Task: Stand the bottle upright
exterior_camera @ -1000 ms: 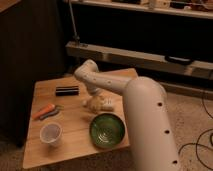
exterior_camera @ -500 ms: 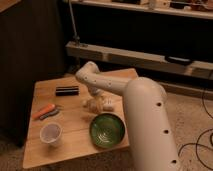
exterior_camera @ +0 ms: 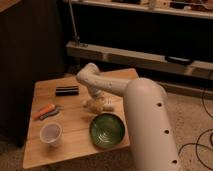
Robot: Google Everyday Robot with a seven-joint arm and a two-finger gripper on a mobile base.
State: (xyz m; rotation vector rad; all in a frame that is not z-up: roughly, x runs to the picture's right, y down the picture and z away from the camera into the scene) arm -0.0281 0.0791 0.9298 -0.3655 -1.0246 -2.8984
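The bottle (exterior_camera: 106,105) is a small whitish shape lying on the wooden table (exterior_camera: 75,145), just behind the green plate (exterior_camera: 107,130). My gripper (exterior_camera: 95,103) hangs from the white arm (exterior_camera: 145,115) and is down at the table surface, right at the bottle's middle. The gripper and the bottle blend together, so I cannot tell whether there is a grasp or how far the bottle is tilted.
A translucent plastic cup (exterior_camera: 51,134) stands at the front left. An orange-handled tool (exterior_camera: 45,111) lies left of the gripper. A flat black object (exterior_camera: 67,90) lies at the back left. A dark shelf unit (exterior_camera: 150,55) stands behind the table.
The arm's bend above the table has sunk a little. The gripper stays at the bottle, and nothing else on the table has moved.
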